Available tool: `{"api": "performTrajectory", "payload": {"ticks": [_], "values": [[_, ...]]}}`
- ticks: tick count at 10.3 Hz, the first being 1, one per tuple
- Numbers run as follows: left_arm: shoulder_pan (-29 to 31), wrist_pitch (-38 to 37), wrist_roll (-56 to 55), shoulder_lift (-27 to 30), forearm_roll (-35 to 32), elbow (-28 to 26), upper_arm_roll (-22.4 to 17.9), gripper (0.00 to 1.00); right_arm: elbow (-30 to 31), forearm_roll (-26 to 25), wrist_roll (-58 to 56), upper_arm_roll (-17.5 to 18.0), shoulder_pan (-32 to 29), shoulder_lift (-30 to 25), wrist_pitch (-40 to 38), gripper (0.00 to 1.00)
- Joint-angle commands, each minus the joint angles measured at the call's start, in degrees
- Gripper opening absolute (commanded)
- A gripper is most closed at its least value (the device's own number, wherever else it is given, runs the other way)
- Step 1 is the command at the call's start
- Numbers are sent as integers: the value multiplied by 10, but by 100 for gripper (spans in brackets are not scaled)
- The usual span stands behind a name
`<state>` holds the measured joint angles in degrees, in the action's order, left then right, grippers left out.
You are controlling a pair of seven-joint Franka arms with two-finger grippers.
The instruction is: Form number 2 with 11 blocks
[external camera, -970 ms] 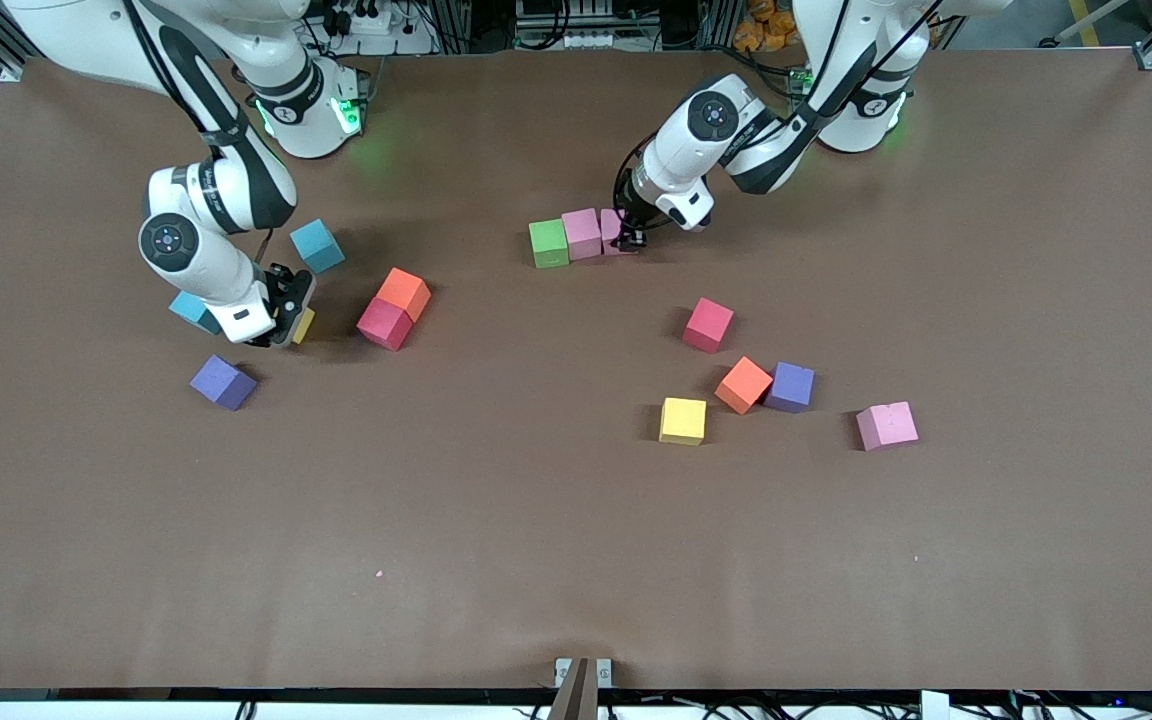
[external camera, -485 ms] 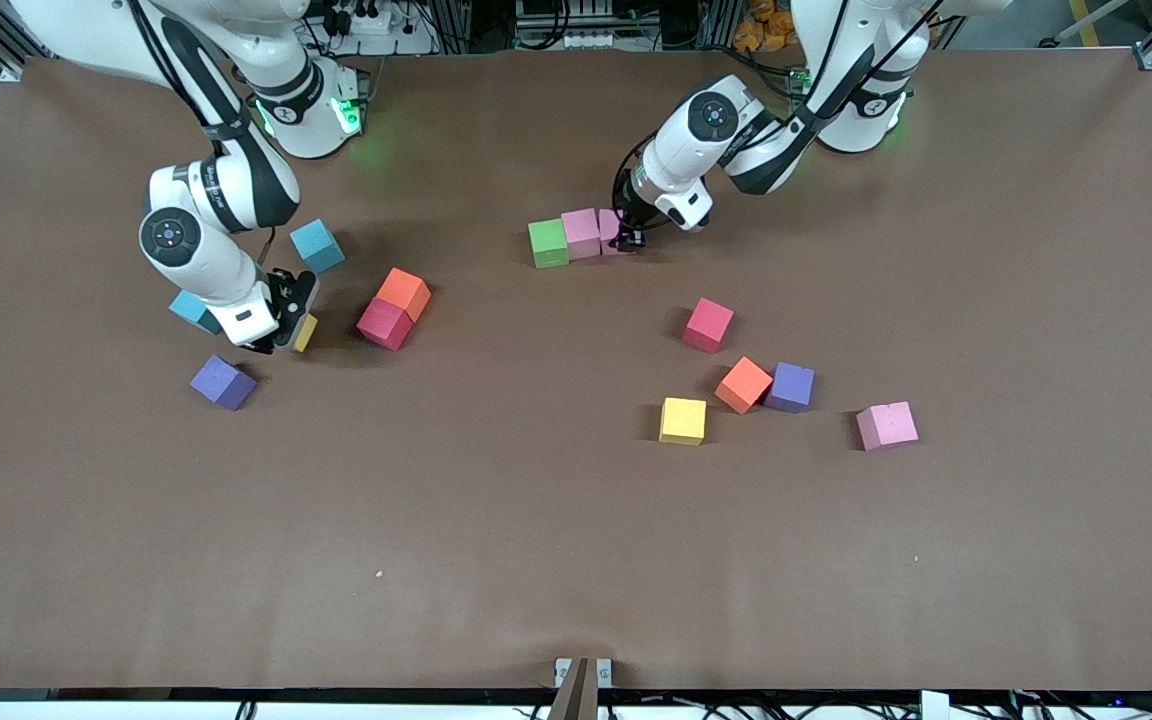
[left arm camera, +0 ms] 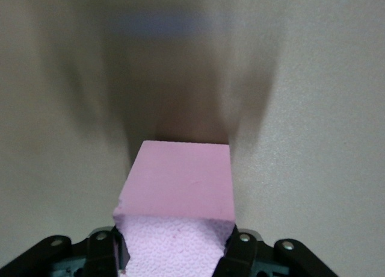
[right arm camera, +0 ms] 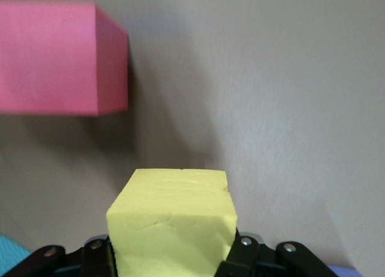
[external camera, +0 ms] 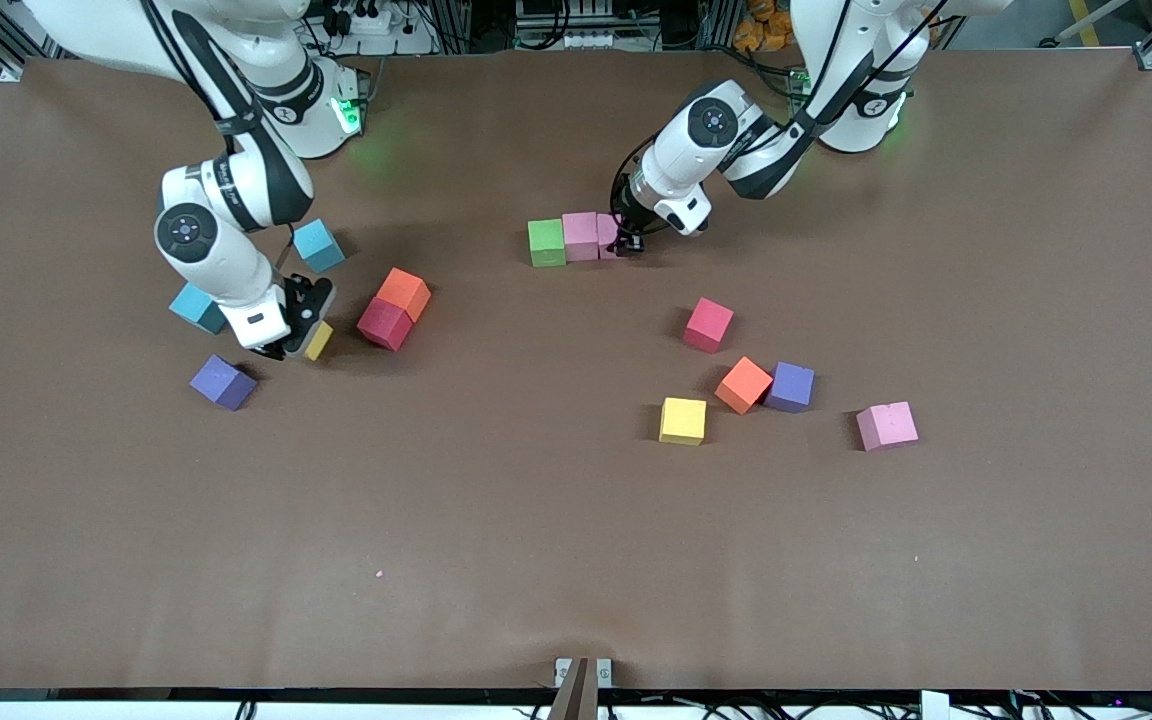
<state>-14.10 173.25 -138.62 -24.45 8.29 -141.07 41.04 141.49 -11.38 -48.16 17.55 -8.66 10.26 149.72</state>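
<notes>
**Front view: both grippers clamped on foam cubes**

Front view shows the left gripper (external camera: pixel 628 240) low at the row of matte foam cubes, jaws closed on a pink foam cube (external camera: pixel 607 235) that sits between its fingers and touches a second pink foam cube (external camera: pixel 581 235); a green foam cube (external camera: pixel 546 242) adjoins that one toward the right arm's end. The left wrist view shows the pink cube (left arm camera: pixel 177 217) filling the gap between the black fingers (left arm camera: pixel 240 253).

The right gripper (external camera: pixel 301 335) has its jaws closed on a yellow foam cube (external camera: pixel 318 341), wedged between its fingers (right arm camera: pixel 99 256), near a red foam cube (external camera: pixel 384 323) and a light-blue foam cube (external camera: pixel 198 308). Loose cubes lie scattered on the brown table (external camera: pixel 536 520).
</notes>
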Motion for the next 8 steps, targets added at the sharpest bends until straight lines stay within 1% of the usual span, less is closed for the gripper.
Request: {"api": "performTrajectory", "payload": {"ticks": [1, 2, 3, 4, 5, 7, 8], "values": [[-7, 12, 2, -27, 9, 11, -11, 6, -15, 0, 65, 42, -9, -33, -30, 33], [-6, 12, 3, -27, 9, 11, -11, 11, -35, 0, 88, 54, -9, -36, -62, 33], [-3, 12, 5, -27, 8, 11, -11, 27, -49, 0, 96, 55, -9, -36, -78, 33], [-1, 12, 5, -27, 8, 11, -11, 57, -53, 0, 98, 55, -9, -36, -79, 33], [-1, 12, 6, -26, 8, 11, -11, 99, -60, 4, 98, 56, -9, -36, -79, 33], [1, 12, 6, -20, 6, 11, -11, 100, -61, 31, 126, 62, -7, -35, -79, 33], [1, 12, 7, -14, 6, 11, -11, 100, -66, 34, 154, 79, -7, -35, -79, 33]]}}
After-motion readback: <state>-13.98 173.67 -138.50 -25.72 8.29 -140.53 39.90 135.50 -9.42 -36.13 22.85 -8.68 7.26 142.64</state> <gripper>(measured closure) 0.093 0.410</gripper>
